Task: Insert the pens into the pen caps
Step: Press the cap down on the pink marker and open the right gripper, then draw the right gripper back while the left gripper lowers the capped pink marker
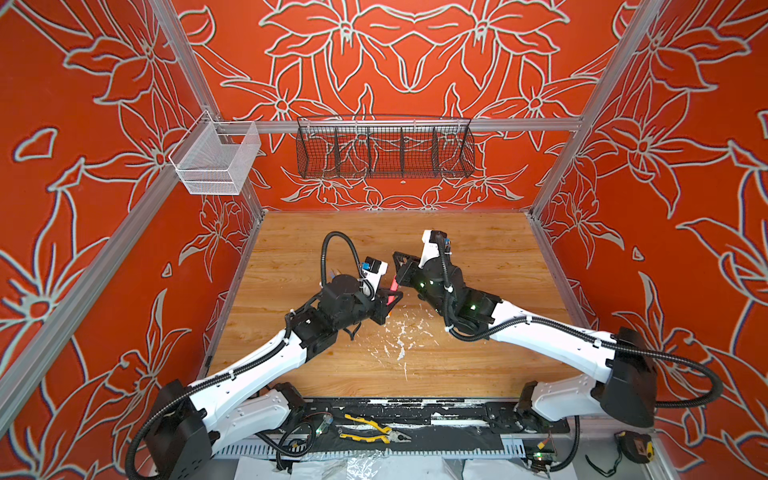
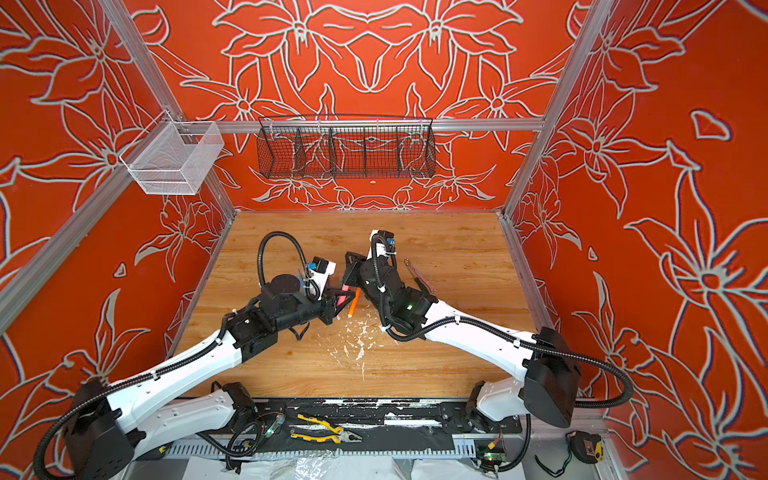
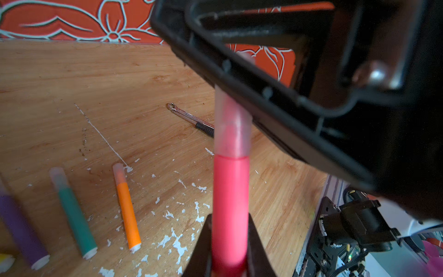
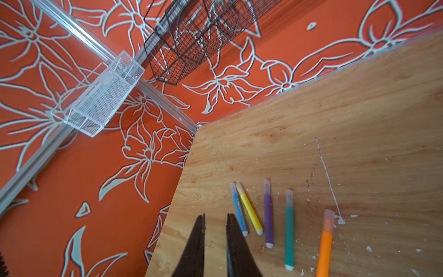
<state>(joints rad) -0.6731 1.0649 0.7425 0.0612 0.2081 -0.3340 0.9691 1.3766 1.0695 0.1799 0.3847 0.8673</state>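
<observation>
My left gripper is shut on the pink-red pen, which stands out from its jaws. A clear pen cap sits over the pen's far end. The far tip of the cap is hidden behind my right gripper, whose jaws are shut on the cap. In both top views the two grippers meet above mid-table, around the pink-red pen. On the wood lie blue, yellow, purple, green and orange pens, each with a clear cap on.
A dark-handled metal tool lies on the table beyond the pens. White paint flecks mark the wood. Yellow-handled pliers rest on the front rail. A black wire basket and a white mesh basket hang on the walls.
</observation>
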